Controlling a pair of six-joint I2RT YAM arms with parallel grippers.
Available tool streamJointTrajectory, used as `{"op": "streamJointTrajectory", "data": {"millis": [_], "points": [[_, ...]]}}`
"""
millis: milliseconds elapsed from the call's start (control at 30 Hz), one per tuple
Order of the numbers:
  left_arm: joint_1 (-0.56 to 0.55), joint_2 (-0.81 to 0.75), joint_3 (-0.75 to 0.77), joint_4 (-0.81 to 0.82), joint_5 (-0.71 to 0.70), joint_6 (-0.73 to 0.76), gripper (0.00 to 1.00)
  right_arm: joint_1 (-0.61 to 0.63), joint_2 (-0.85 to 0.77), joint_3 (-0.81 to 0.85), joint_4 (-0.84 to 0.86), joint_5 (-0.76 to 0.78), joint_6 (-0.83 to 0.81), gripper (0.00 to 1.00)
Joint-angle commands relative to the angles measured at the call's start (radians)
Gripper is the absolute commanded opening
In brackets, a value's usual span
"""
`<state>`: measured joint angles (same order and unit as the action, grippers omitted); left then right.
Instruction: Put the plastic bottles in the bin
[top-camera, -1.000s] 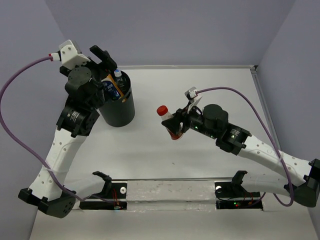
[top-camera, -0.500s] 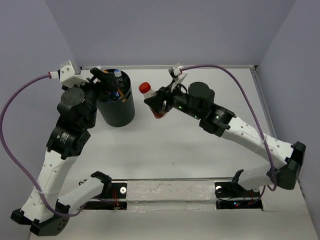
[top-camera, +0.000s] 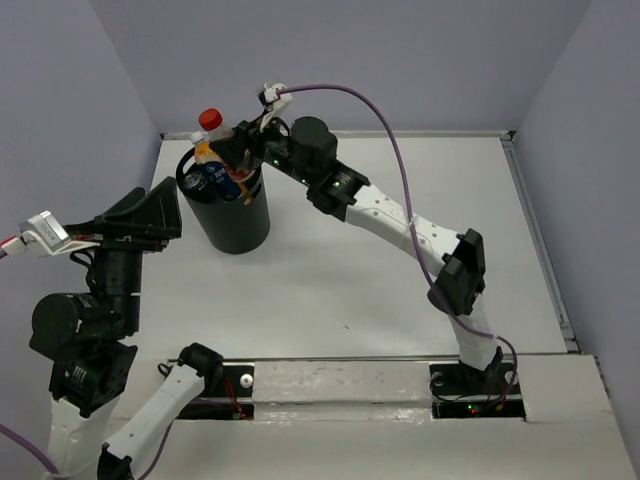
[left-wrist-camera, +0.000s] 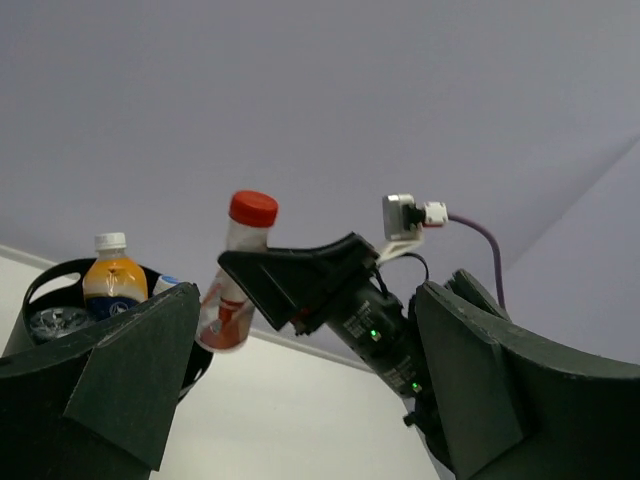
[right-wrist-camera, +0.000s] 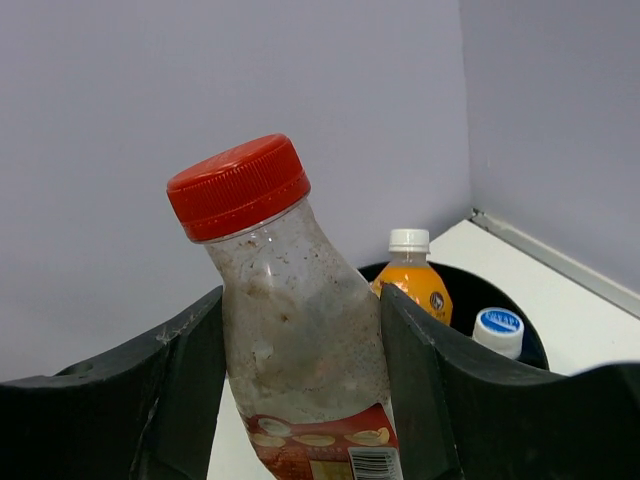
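Note:
My right gripper (top-camera: 222, 148) is shut on the red-capped bottle (top-camera: 209, 128), a clear one with a red label, and holds it tilted just above the far rim of the black bin (top-camera: 238, 225). In the right wrist view the fingers (right-wrist-camera: 425, 370) clamp the bottle (right-wrist-camera: 300, 340) on both sides. Inside the bin (right-wrist-camera: 462, 285) stand an orange bottle (right-wrist-camera: 410, 280) and a blue-capped one (right-wrist-camera: 497, 330). My left gripper (top-camera: 145, 215) hangs open and empty to the left of the bin, facing it. Its view shows the held bottle (left-wrist-camera: 235, 285) and the orange bottle (left-wrist-camera: 113, 285).
A crinkled clear bottle (left-wrist-camera: 55, 322) lies in the bin beside the orange one. The purple walls enclose the white table (top-camera: 400, 290) at the back and on both sides. The right arm (top-camera: 380, 215) stretches diagonally across the table.
The right arm has carried the red-capped bottle from mid-table up and left to over the bin. The left arm has pulled back from the bin toward the near left.

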<state>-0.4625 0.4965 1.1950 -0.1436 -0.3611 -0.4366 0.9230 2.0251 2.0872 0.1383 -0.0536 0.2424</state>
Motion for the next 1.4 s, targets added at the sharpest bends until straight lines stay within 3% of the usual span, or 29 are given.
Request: {"op": "streamJointTrajectory", "data": {"millis": [0,200,500,667,800,833,967,1000,1133,1367], "points": [[0.005,-0.029,-0.133,0.099,0.044,-0.013,0.99,-0.023,0.156,0.213,0.078,-0.029,0.001,0.16],[0.005,-0.018,-0.198,0.131,0.062,0.002,0.99,-0.023,0.348,0.376,0.084,-0.028,-0.006,0.16],[0.004,-0.058,-0.212,0.137,0.047,0.007,0.99,-0.023,0.261,0.156,0.148,-0.012,-0.009,0.20],[0.004,-0.052,-0.206,0.134,0.054,-0.005,0.99,-0.023,0.201,0.034,0.185,-0.022,0.005,0.36],[0.005,-0.021,-0.193,0.124,0.053,-0.017,0.99,-0.023,0.176,-0.015,0.178,-0.034,-0.003,0.62],[0.004,-0.009,-0.186,0.121,0.054,-0.022,0.99,-0.023,0.172,-0.012,0.164,-0.043,-0.006,0.73],[0.005,0.020,-0.157,0.107,0.056,-0.027,0.99,-0.023,0.164,0.031,0.110,-0.072,-0.017,0.86],[0.004,0.031,-0.149,0.098,0.054,-0.027,0.99,-0.023,0.162,0.042,0.098,-0.077,-0.020,0.93],[0.005,0.048,-0.106,0.082,0.041,-0.018,0.99,-0.023,0.155,0.094,0.043,-0.107,-0.023,0.99],[0.004,0.054,-0.081,0.061,0.024,-0.011,0.99,-0.023,-0.044,-0.100,0.075,-0.111,-0.006,0.98]]}}
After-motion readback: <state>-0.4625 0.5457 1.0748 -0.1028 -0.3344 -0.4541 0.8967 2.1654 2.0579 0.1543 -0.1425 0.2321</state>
